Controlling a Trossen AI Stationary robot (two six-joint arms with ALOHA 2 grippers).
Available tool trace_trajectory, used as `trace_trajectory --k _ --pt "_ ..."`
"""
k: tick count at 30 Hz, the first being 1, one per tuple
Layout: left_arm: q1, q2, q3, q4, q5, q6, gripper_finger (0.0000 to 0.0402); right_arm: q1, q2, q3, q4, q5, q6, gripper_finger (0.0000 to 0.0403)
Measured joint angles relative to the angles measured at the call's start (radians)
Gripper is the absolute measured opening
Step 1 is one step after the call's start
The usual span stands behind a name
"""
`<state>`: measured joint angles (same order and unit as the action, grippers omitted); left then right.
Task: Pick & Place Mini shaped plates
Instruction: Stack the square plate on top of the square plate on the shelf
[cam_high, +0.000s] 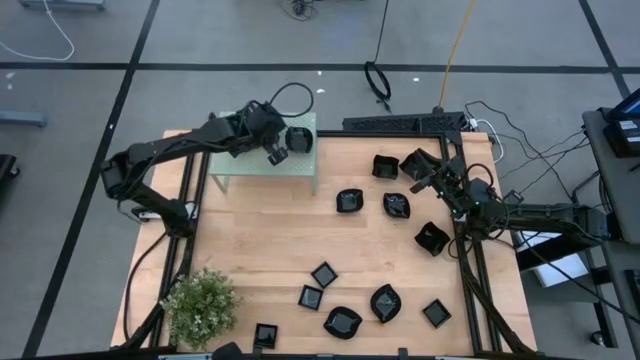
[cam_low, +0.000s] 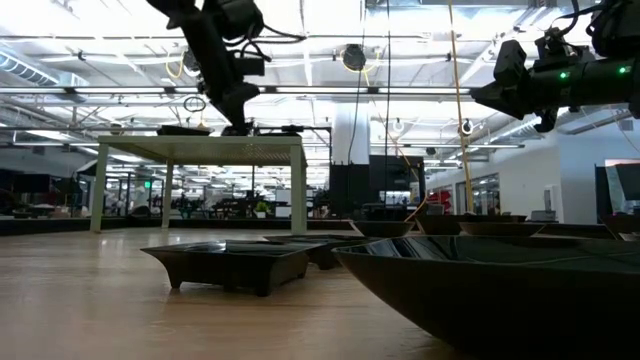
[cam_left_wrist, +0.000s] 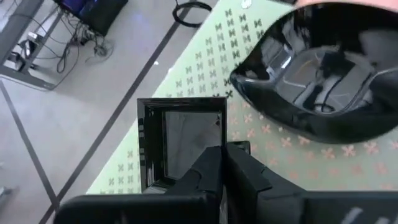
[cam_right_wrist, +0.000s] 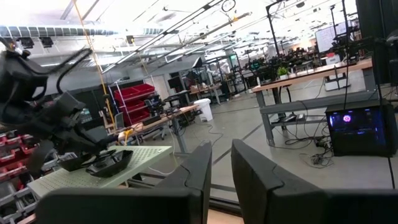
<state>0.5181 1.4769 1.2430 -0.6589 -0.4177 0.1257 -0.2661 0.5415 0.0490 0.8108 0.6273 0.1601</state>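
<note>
My left gripper (cam_high: 277, 152) is over the pale green perforated stand (cam_high: 240, 165) at the table's far left, shut on a square black mini plate (cam_left_wrist: 180, 146). A larger wavy-rimmed black plate (cam_left_wrist: 323, 81) rests on the stand top just beside it. Several more black mini plates, square and leaf-shaped, lie on the wooden table (cam_high: 250, 240), such as one (cam_high: 348, 201) in the middle and one (cam_high: 386, 303) near the front. My right gripper (cam_right_wrist: 221, 171) hangs raised over the table's right side (cam_high: 440, 182), open and with nothing in it. My left gripper pinches one side wall of the square plate (cam_left_wrist: 224, 134), near a corner, between its two fingers (cam_left_wrist: 208, 165). The fingers slant down from the table's left side. The plate lies level, its hollow up, at the stand's top; whether it rests there or hovers just above, I cannot tell.
A potted green plant (cam_high: 200, 305) stands at the near left corner. A black bar (cam_high: 405, 124) and cables lie along the far edge. Plates cluster near my right arm (cam_high: 415, 163) and at the near edge (cam_high: 342, 321); bare wood lies at the table's middle left.
</note>
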Motion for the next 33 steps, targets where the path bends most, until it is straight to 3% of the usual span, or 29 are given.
trace_trajectory --k 19,27,33 --pt "-0.004 0.040 0.000 -0.063 -0.036 -0.052 0.0007 0.000 0.000 0.000 0.000 0.000 0.000 0.0052" --pt "-0.004 0.026 0.000 -0.035 -0.038 0.008 0.0021 0.000 0.000 0.000 0.000 0.000 0.000 0.0052" --pt "-0.008 0.012 0.001 -0.043 -0.054 0.031 0.0009 0.000 0.000 0.000 0.000 0.000 0.000 0.0052"
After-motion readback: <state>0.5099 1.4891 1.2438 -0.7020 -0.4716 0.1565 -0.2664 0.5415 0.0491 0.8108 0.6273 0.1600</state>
